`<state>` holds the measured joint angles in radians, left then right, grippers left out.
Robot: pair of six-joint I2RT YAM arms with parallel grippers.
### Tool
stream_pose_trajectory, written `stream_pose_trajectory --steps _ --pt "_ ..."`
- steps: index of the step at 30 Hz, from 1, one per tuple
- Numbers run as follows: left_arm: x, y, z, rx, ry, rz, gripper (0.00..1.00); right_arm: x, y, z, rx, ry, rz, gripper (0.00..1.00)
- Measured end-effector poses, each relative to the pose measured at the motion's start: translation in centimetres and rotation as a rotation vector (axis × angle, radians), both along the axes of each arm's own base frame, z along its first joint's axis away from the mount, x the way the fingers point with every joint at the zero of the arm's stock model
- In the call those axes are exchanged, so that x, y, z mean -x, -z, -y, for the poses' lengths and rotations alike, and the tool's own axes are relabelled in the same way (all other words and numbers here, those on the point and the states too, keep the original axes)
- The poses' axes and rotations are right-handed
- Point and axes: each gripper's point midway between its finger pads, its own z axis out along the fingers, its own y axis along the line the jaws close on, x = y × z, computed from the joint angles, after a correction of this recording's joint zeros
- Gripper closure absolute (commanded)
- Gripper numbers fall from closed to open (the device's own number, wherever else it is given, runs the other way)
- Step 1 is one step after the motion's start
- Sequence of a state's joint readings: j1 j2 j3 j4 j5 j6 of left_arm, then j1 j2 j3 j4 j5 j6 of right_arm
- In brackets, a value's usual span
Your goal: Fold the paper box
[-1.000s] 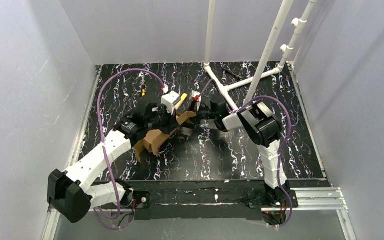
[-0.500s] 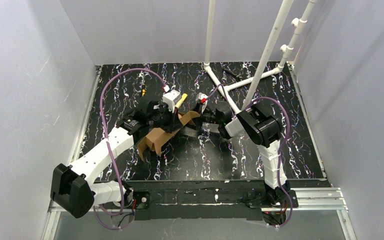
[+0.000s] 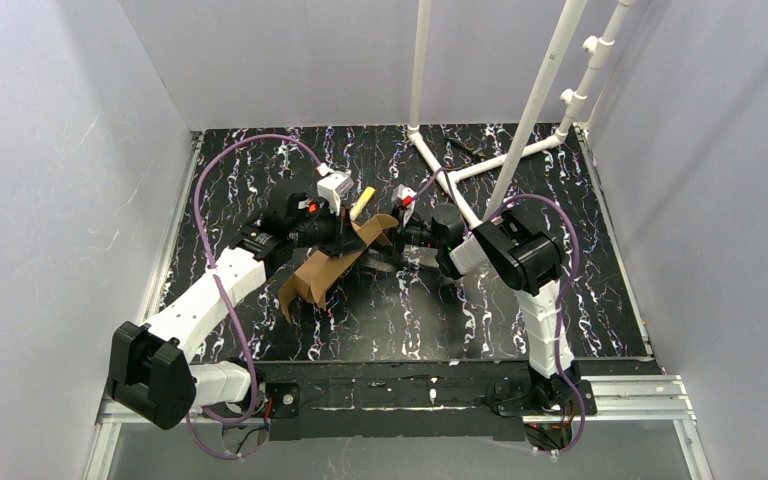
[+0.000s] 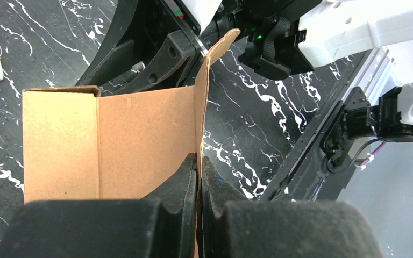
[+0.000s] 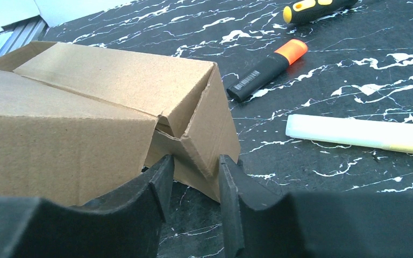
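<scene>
The paper box (image 3: 322, 272), plain brown corrugated card, part-folded w/ flaps loose, sits mid-bench (image 3: 410, 320) btwn the two arms, lying slantwise in the top view. From the left wrist cam the paper box (image 4: 113, 140) shows a flat creased panel & one wall seen edge-on.

The left pincer (image 4: 199, 164) is clamped tight on that wall's edge, its fingers (image 4: 183, 177) pressed together w/ only the card btwn them. The right pincer (image 5: 193, 166) stands part open at the box's other end, a finger each side of the lower corner of an end flap. The gap is wider than the card, & whether either finger touches it I can't tell.

Just beyond that end of the box lies a black marker (image 5: 266, 70) w/ orange cap. It has a barcode sticker on the barrel, digits too small to read. Farther past the box is a yellow-&-black tool handle (image 5: 312, 8). A pale stick (image 5: 360, 134) lies flat beside the marker, apart from the box. A white pipe frame (image 3: 480, 165) stands on the bench beyond the box.
</scene>
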<state>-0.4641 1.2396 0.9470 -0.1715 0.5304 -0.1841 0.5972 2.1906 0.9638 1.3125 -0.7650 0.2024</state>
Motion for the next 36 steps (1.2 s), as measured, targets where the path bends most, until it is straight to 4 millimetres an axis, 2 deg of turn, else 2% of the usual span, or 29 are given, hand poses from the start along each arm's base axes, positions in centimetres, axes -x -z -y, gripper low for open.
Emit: stream_pose_trajectory --steps 7,11,21,24,29,32,36 --pt "-0.1 -0.4 0.0 0.038 -0.006 -0.024 1.0 0.4 0.1 -0.5 0.002 -0.002 0.002 0.84" --pt "-0.4 -0.5 -0.3 0.047 -0.029 -0.037 1.0 -0.1 0.2 -0.5 0.008 0.027 0.008 0.87" --pt "-0.9 -1.3 0.0 0.101 -0.055 -0.051 1.0 -1.0 -0.6 -0.2 0.02 0.098 0.004 0.57" --pt "-0.9 -1.6 0.3 0.124 -0.054 -0.055 1.0 -1.3 -0.2 -0.1 0.032 0.117 -0.007 0.53" --pt "-0.8 -1.7 0.6 0.153 -0.05 -0.075 1.0 -1.7 0.3 0.1 0.047 0.145 -0.018 0.54" --pt "-0.9 -1.6 0.8 0.165 -0.051 -0.089 1.0 -1.9 0.4 0.2 0.053 0.153 -0.018 0.6" --pt "-1.0 -1.7 0.8 0.183 -0.058 -0.107 1.0 -1.9 0.4 0.3 0.052 0.15 -0.016 0.79"
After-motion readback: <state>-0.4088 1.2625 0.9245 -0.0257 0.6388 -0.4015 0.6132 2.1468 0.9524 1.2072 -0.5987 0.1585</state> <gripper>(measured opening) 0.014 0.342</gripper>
